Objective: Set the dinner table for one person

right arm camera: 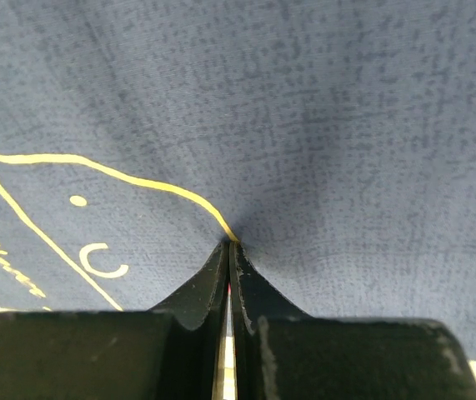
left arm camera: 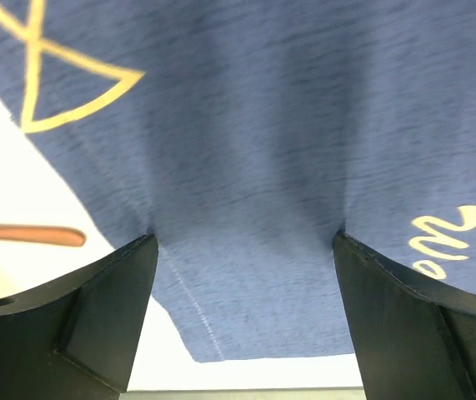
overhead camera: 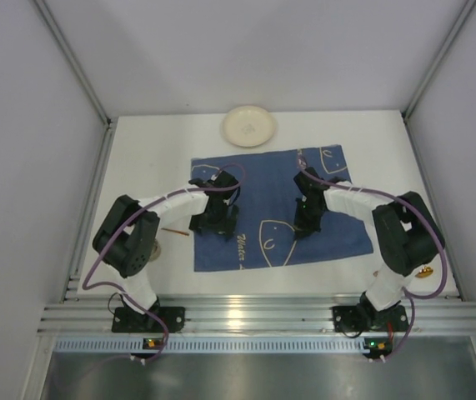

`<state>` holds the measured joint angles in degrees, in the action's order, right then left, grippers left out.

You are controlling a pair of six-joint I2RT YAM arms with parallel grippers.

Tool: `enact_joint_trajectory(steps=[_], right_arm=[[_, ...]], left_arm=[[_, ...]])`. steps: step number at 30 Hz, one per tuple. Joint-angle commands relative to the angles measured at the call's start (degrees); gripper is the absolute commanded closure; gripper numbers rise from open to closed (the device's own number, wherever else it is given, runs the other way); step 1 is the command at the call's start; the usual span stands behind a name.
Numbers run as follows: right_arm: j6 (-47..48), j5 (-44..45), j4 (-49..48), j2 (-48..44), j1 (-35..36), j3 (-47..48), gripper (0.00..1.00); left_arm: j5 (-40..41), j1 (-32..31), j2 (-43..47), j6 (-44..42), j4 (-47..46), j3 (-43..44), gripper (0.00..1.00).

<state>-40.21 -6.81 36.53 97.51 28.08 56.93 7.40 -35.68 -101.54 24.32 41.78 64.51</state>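
The dinner table (overhead camera: 150, 162) is the white tabletop. A blue placemat (overhead camera: 275, 208) with pale line drawings lies at its middle. My left gripper (overhead camera: 214, 215) is open at the placemat's left edge. In the left wrist view its fingertips (left arm camera: 147, 246) stand wide apart on the blue cloth (left arm camera: 254, 142), which creases at them. My right gripper (overhead camera: 307, 218) is shut, and its tips (right arm camera: 229, 243) press on the placemat (right arm camera: 304, 108) beside a yellow line. I cannot tell whether any cloth is pinched between them. A cream plate (overhead camera: 250, 126) sits at the far edge.
A thin copper-coloured stick (overhead camera: 175, 232) lies on the white table left of the placemat; it also shows in the left wrist view (left arm camera: 29, 236). A round pale object (overhead camera: 156, 247) is half hidden under the left arm. A small orange thing (overhead camera: 425, 272) lies by the right arm. Grey walls enclose the table.
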Motion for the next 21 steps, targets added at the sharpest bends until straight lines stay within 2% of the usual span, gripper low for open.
enact_joint_trajectory(steps=[1,8,10,11,13,14,16,19,21], right_arm=[[1.7,6.2,6.6,2.3,0.8,2.6,1.0],[6.3,4.3,11.4,4.8,1.1,10.8,0.99],[7.3,2.9,13.0,4.1,1.5,14.6,0.85],[7.7,2.1,13.3,3.1,1.5,16.0,0.69],[8.3,0.9,14.0,2.2,1.5,21.2,0.52],[8.5,0.9,14.4,1.5,1.5,23.1,0.37],[8.7,1.1,14.5,1.5,1.2,29.0,0.3],[8.4,-0.1,13.9,4.5,-0.6,37.5,0.28],[8.3,-1.3,13.4,9.7,-2.3,42.6,0.29]], left_arm=[[3.8,0.4,3.4,1.0,4.7,-1.5,0.09],[9.0,0.6,3.5,1.4,5.6,-0.5,0.07],[9.9,0.7,2.1,1.0,5.6,-0.1,0.07],[10.3,0.7,1.7,1.0,5.4,0.3,0.07],[11.3,0.9,0.7,0.9,5.2,0.3,0.07],[11.4,0.9,0.6,0.6,4.5,0.0,0.07],[11.7,1.0,-0.3,0.2,4.2,-0.1,0.07],[12.8,1.0,-1.7,-0.1,4.3,0.2,0.07],[14.6,1.2,-2.4,-0.8,4.2,0.7,0.07]])
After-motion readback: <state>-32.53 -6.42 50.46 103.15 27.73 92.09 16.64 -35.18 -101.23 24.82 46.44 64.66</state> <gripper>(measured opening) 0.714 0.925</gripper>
